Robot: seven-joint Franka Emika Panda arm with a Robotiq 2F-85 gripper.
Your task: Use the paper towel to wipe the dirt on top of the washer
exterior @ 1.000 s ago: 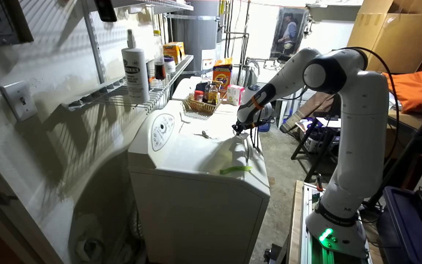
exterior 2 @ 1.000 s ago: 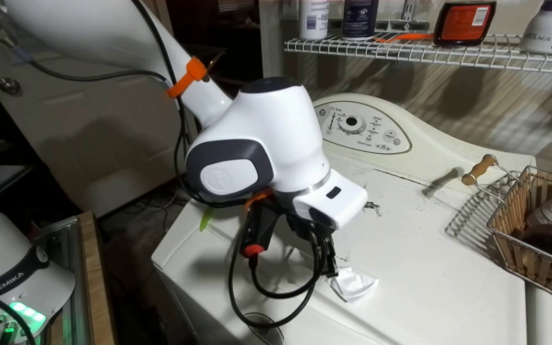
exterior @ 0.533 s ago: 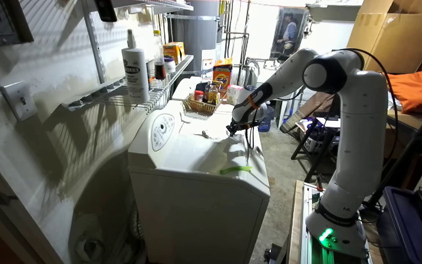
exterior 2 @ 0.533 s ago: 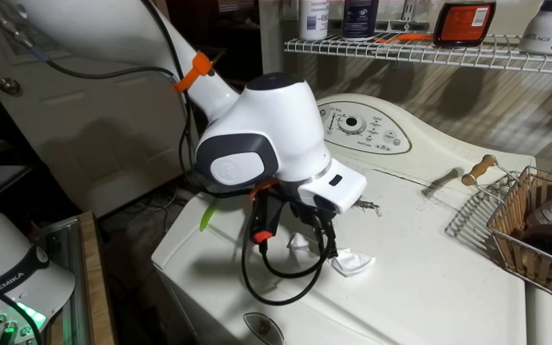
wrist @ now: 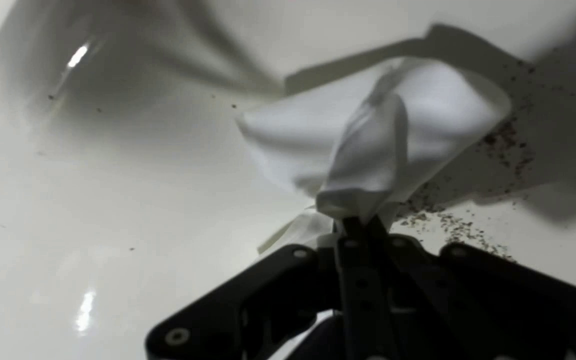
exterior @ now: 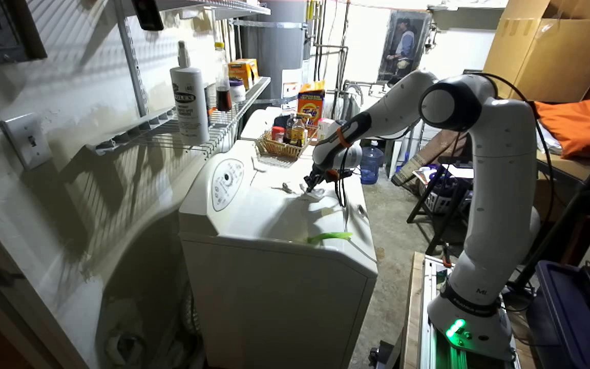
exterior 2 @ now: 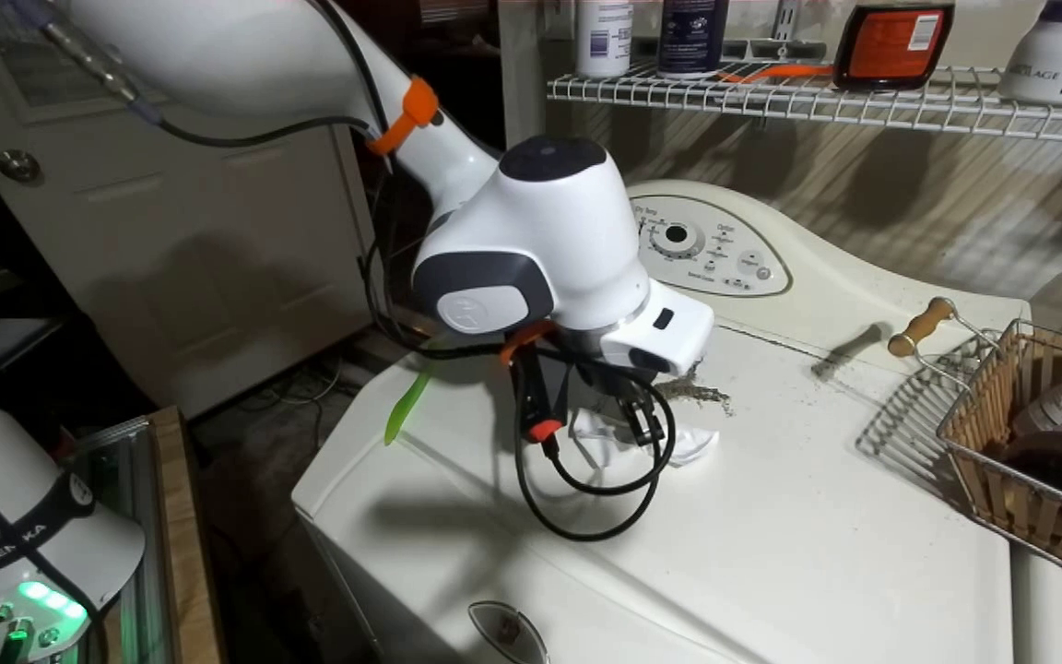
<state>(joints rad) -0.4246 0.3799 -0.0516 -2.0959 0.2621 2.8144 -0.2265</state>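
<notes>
My claw (wrist: 363, 224) is pinched tightly together, with a fold of the paper towel (wrist: 433, 107) between its tips; the rest of the towel spreads out in front, close over the top of the washer (exterior 2: 817, 526), and I cannot tell how firmly it touches. The coming stroke depends on this: the dirt (exterior 2: 699, 394) lies just beside the towel, on the side of the control panel (exterior 2: 713, 242). In the wrist view it runs along the right edge of the towel, and some grains reach near to my tips. There the towel is longer across my claw than along it, so its long axis points to the dirt, and I judge that a narrow end will meet the grains first. Mine is the only arm (exterior: 502, 174) here. A black cable (exterior 2: 589, 538) hangs from it in a loop and may drag over the surface. A basket (exterior 2: 1001, 489) stands well apart toward one side, and a green strip (exterior 2: 408, 406) lies near the opposite edge; I think neither blocks a short wipe.
</notes>
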